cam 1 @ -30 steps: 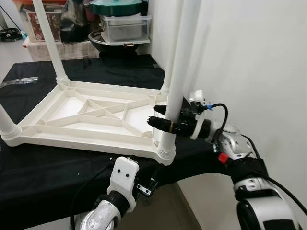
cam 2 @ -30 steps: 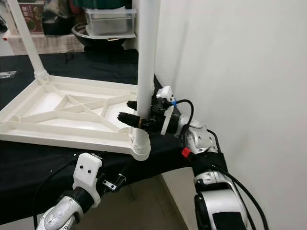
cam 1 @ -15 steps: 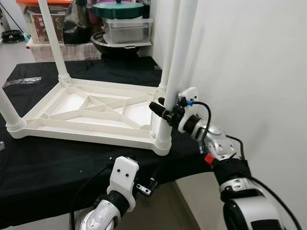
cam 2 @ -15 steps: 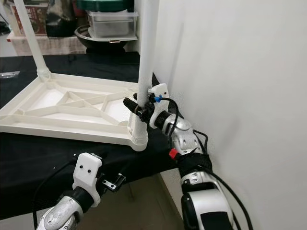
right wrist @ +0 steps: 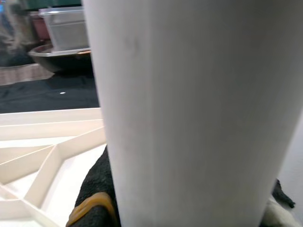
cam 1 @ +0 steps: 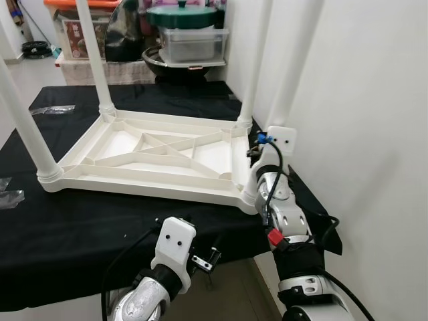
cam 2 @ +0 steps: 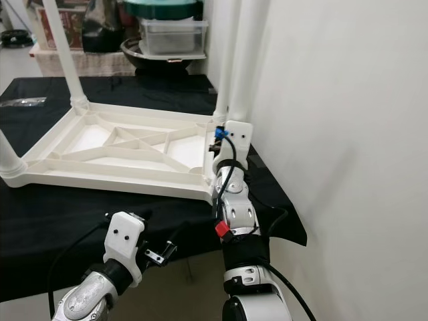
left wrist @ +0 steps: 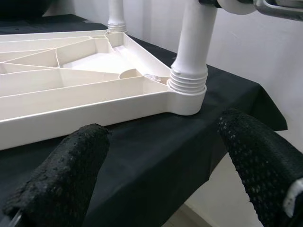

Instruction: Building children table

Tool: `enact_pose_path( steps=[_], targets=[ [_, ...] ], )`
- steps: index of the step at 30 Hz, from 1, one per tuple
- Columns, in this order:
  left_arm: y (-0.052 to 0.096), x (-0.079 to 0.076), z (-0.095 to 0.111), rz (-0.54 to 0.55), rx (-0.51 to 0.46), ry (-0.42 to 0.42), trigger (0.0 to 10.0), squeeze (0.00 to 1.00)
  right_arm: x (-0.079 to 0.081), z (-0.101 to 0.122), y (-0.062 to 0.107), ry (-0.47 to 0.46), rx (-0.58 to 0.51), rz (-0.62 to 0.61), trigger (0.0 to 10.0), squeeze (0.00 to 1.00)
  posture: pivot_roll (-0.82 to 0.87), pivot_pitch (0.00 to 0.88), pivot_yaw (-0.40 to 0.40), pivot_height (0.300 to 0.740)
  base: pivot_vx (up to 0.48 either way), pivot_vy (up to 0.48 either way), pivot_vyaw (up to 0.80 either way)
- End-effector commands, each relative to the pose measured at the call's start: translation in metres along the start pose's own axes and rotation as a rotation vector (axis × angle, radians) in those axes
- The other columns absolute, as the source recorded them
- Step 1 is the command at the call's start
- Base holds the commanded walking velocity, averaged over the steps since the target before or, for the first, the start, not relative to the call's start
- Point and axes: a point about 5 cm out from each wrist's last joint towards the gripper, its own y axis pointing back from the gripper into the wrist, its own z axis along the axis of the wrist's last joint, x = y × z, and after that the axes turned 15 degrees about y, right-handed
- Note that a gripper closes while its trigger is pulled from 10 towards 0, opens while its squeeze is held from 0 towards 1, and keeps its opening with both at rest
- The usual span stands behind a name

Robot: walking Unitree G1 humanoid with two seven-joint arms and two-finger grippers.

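Both head cameras look forward and down from above the bench, sharing the upturned white table and the wall at the robot's right. The left wrist camera sits low at the bench edge, close to the near corner leg. The right wrist camera is pressed right up against that leg.

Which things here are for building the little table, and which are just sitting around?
For the job:
- upside-down white table top
- near corner leg, with the right gripper at it
- the other three legs

Just lying about:
- green-lidded pot
- clear plastic box
- black cloth under the table
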Motion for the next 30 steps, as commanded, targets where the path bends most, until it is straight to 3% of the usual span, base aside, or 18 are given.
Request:
enact_pose_path(
  steps=[1, 2, 3, 4, 7, 8, 10, 11, 14, 17, 19, 20, 21, 22, 25, 30],
  targets=[
    [0.001, 0.0, -0.004, 0.003, 0.013, 0.005, 10.0, 0.0, -0.002, -0.018, 0.005, -0.017, 0.077, -0.049, 0.0, 0.0, 0.09, 0.06, -0.082, 0.74, 0.0, 0.0, 0.0],
    [0.001, 0.0, -0.005, 0.0, 0.015, 0.008, 10.0, 0.0, 0.013, -0.003, 0.004, -0.057, -0.039, 0.079, 10.0, 0.3, 0.09, 0.057, -0.081, 0.74, 0.0, 0.0, 0.0],
    [0.001, 0.0, -0.005, 0.0, 0.015, 0.008, 10.0, 0.0, 0.013, -0.003, 0.004, -0.057, -0.039, 0.079, 10.0, 0.3, 0.09, 0.057, -0.081, 0.74, 0.0, 0.0, 0.0],
    [0.001, 0.0, -0.005, -0.001, 0.015, 0.008, 10.0, 0.0, 0.02, 0.0, 0.005, -0.092, -0.074, 0.15, 10.0, 1.0, 0.08, 0.055, -0.08, 0.74, 0.0, 0.0, 0.0],
    [0.001, -0.001, -0.005, -0.002, 0.016, 0.01, 10.0, 0.0, 0.024, 0.002, 0.007, -0.148, -0.115, 0.261, 10.0, 1.0, 0.09, 0.053, -0.083, 0.74, 0.0, 0.0, 0.0],
    [0.0, -0.002, -0.005, -0.003, 0.016, 0.01, 10.0, 0.0, 0.021, 0.001, 0.006, -0.132, -0.125, 0.265, 10.0, 0.55, 0.09, 0.052, -0.087, 0.74, 0.0, 0.0, 0.0],
    [0.0, -0.002, -0.006, -0.002, 0.016, 0.011, 10.0, 0.0, 0.02, 0.0, 0.006, -0.149, -0.123, 0.317, 10.0, 0.55, 0.09, 0.052, -0.084, 0.74, 0.0, 0.0, 0.0],
    [0.0, -0.002, -0.005, -0.001, 0.015, 0.011, 10.0, 0.0, 0.015, -0.004, 0.005, -0.141, -0.134, 0.391, 10.0, 0.0, 0.09, 0.05, -0.086, 0.74, 0.0, 0.0, 0.0],
    [0.0, -0.002, -0.005, 0.0, 0.013, 0.011, 10.0, 0.0, 0.009, -0.007, 0.003, -0.135, -0.146, 0.476, 10.0, 0.0, 0.09, 0.05, -0.086, 0.74, 0.0, 0.0, 0.0],
    [0.0, -0.002, -0.006, 0.0, 0.016, 0.012, 10.0, 0.0, -0.011, -0.016, 0.001, -0.172, -0.16, 0.859, 10.0, 0.0, 0.08, 0.044, -0.081, 0.74, 0.0, 0.0, 0.0],
    [0.0, -0.002, -0.006, -0.001, 0.016, 0.012, 10.0, 0.0, -0.014, -0.016, 0.002, -0.173, -0.163, 0.922, 10.0, 0.0, 0.08, 0.044, -0.081, 0.74, 0.0, 0.0, 0.0],
    [0.0, -0.002, -0.006, -0.002, 0.017, 0.011, 10.0, 0.0, -0.016, -0.014, 0.004, -0.18, -0.179, 1.017, 10.0, 0.0, 0.08, 0.042, -0.079, 0.74, 0.0, 0.0, 0.0],
    [0.0, -0.002, -0.007, -0.004, 0.018, 0.012, 10.0, 0.0, -0.018, -0.004, 0.009, -0.205, -0.226, 1.228, 10.0, 0.0, 0.09, 0.038, -0.081, 0.74, 0.0, 0.0, 0.0],
    [0.0, -0.002, -0.007, -0.004, 0.018, 0.012, 10.0, 0.0, -0.018, -0.004, 0.009, -0.205, -0.226, 1.228, 10.0, 0.0, 0.09, 0.038, -0.081, 0.74, 0.0, 0.0, 0.0],
    [0.0, -0.003, -0.007, -0.006, 0.017, 0.011, 10.0, 0.0, -0.015, 0.007, 0.013, -0.22, -0.273, 1.412, 10.0, 0.0, 0.1, 0.034, -0.086, 0.74, 0.0, 0.0, 0.0],
    [0.0, -0.004, -0.006, -0.002, 0.014, 0.008, 10.0, 0.0, 0.003, 0.018, 0.008, -0.188, -0.31, 1.471, 10.0, 0.0, 0.11, 0.041, -0.094, 0.74, 0.0, 0.0, 0.0]
  ],
)
